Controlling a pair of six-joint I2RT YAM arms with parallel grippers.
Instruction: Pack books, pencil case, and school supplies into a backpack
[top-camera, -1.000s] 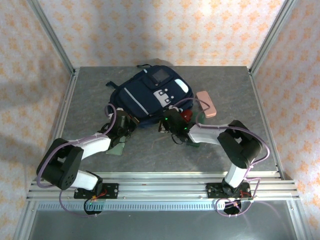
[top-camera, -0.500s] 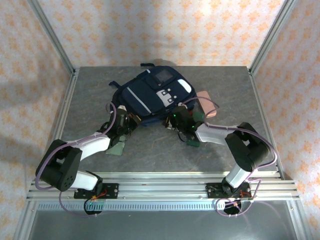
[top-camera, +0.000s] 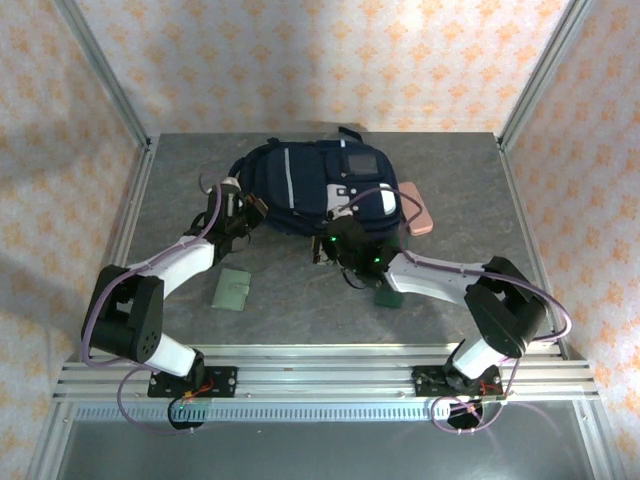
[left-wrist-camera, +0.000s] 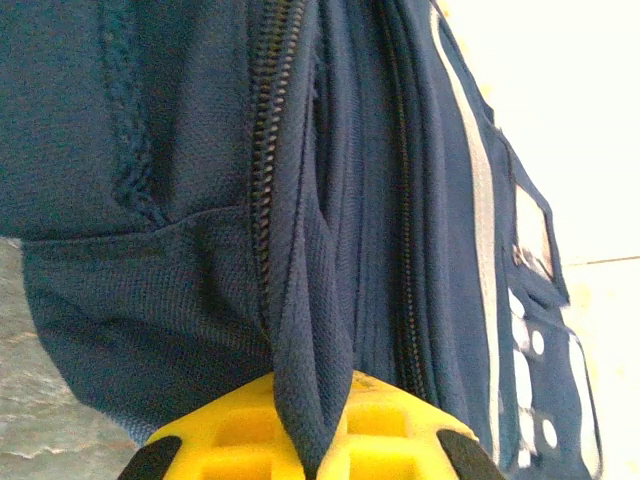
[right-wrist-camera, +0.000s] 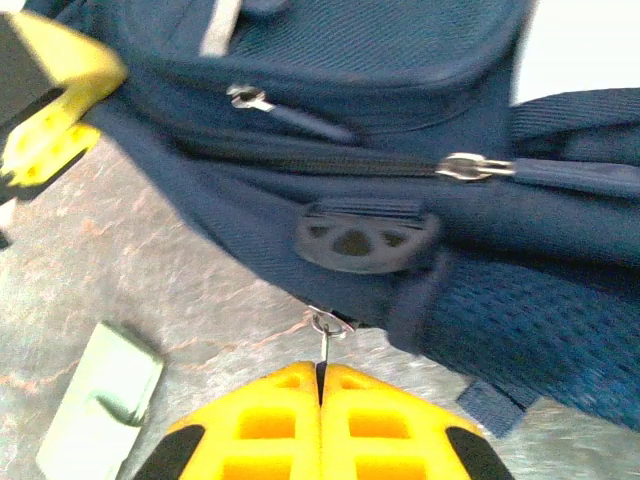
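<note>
Grey table (top-camera: 300, 290), backpack (top-camera: 300, 185) sitting mid-back. Left pincer (left-wrist-camera: 310, 440) is clenched on the backpack's fabric and right pincer (right-wrist-camera: 322, 385) is pinching a zipper pull (right-wrist-camera: 325, 335). Pencil case (top-camera: 415, 208) lies just right of the backpack, wallet (top-camera: 232, 291) nearer.

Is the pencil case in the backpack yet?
Out: the pencil case lies on the table beside the backpack.

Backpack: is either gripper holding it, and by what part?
Both: left gripper pinches a fold of backpack fabric beside a zipper; right gripper is shut on a small metal pull at its edge.
</note>
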